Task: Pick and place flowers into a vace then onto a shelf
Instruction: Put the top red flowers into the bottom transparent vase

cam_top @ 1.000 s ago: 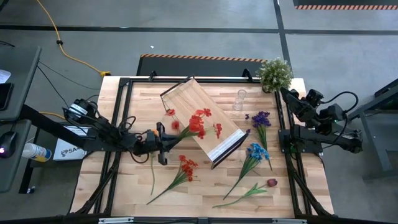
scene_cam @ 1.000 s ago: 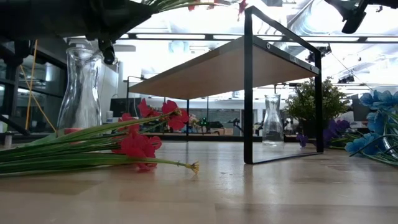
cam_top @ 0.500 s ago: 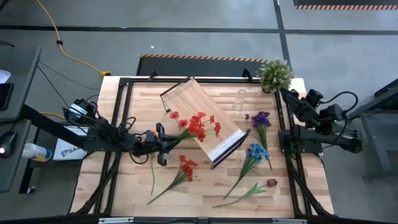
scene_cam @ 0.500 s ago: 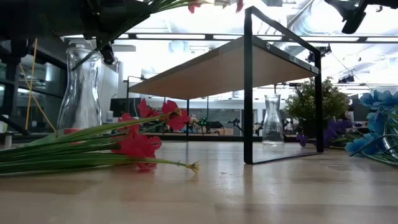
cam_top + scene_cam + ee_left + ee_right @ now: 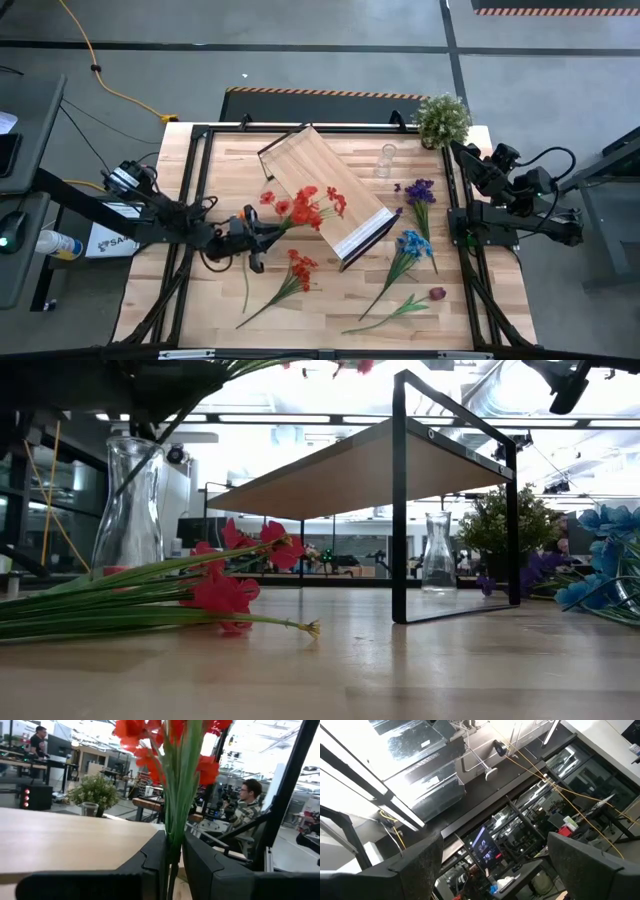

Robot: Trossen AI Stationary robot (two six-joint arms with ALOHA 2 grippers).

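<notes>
You are looking at a bushy pale-green potted plant (image 5: 442,119) sitting at the table's (image 5: 225,165) far right corner. A yellow cable (image 5: 95,68) is trailing over the floor far left. A person (image 5: 248,802) is sitting in the room behind.

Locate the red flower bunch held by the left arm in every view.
High view: red flower bunch left of centre, over the shelf's near edge.
Low view: only its stems and a few blooms at the top edge, above the glass vase.
Left wrist view: centre, stems between the jaws.
Right wrist view: not in it.
Shared landmark: the shelf.
</notes>
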